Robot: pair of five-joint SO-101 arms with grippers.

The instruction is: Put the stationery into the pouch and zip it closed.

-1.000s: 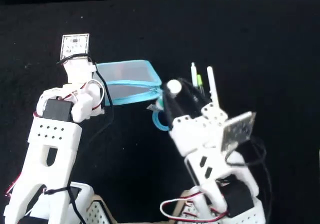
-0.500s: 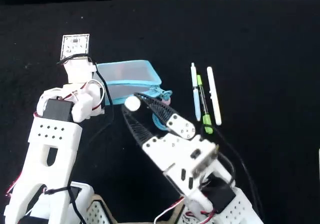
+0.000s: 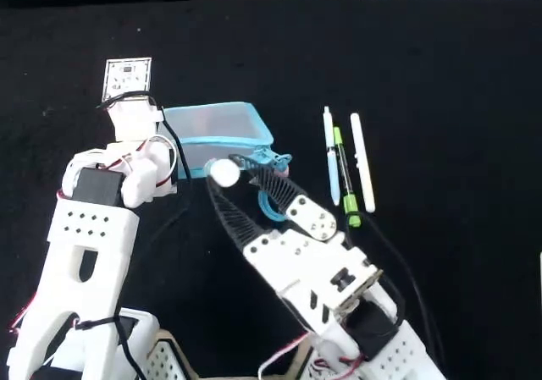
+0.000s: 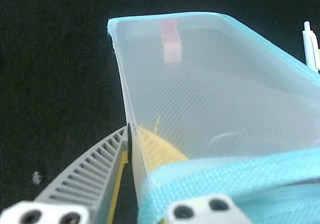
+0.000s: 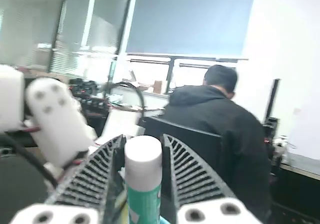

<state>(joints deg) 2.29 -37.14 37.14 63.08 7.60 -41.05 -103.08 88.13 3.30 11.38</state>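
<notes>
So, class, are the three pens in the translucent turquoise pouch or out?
Out: the three pens lie side by side on the black table, apart from the turquoise pouch.

**Turquoise, White and Black**

The frosted, fine-meshed plastic pouch with turquoise zip tape (image 3: 216,126) shows a pink strip (image 4: 170,39) and a yellow patch (image 4: 155,149). The teal-bodied, white-capped glue stick (image 5: 143,179) stands between ribbed grey fingers (image 5: 95,176). At the pouch's three o'clock lie a pale-blue pen (image 3: 330,160), a green pen (image 3: 343,177) and a white pen (image 3: 362,164) on black cloth (image 3: 457,75).

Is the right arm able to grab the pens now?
Probably not yet. Its claw is shut on a glue stick near the pouch. The pens lie uncovered nearby, likely reachable once it lets go.
</notes>
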